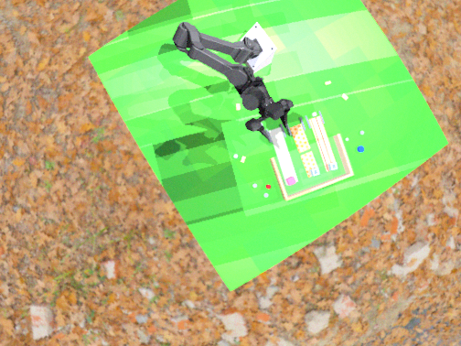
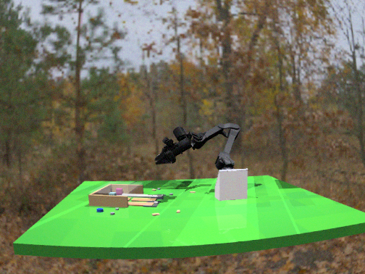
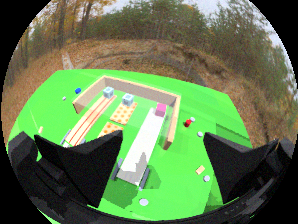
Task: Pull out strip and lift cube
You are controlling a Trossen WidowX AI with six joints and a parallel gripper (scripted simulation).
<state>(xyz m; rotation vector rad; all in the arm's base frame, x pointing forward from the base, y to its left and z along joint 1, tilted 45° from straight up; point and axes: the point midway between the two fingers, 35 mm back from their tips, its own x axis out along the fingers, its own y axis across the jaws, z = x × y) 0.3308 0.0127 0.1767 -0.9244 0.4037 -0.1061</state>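
Note:
A striped strip (image 1: 322, 144) (image 3: 90, 120) looks unbroken and has a pale blue marked cube (image 1: 333, 167) (image 3: 108, 92) at its far end. The middle dotted strip (image 1: 299, 137) (image 3: 123, 115) is in two pieces with a gap; another pale blue marked cube (image 1: 315, 171) (image 3: 128, 100) is at its far end. A plain white strip (image 1: 284, 157) (image 3: 142, 140) looks whole and has a pink cube (image 1: 291, 180) (image 2: 119, 191) (image 3: 161, 109) at its far end. The cube marks are too small to read. My gripper (image 1: 281, 138) (image 2: 158, 161) (image 3: 165, 136) is open and empty, high above the white strip's near end.
A low wooden wall (image 1: 319, 186) (image 2: 108, 200) (image 3: 140, 86) encloses the strips' far ends on three sides; their near ends stick out between small grey side pieces. A blue piece (image 1: 360, 149) (image 2: 100, 210) (image 3: 77, 90), a red piece (image 1: 268, 187) (image 3: 188, 123) and several pale bits lie around it.

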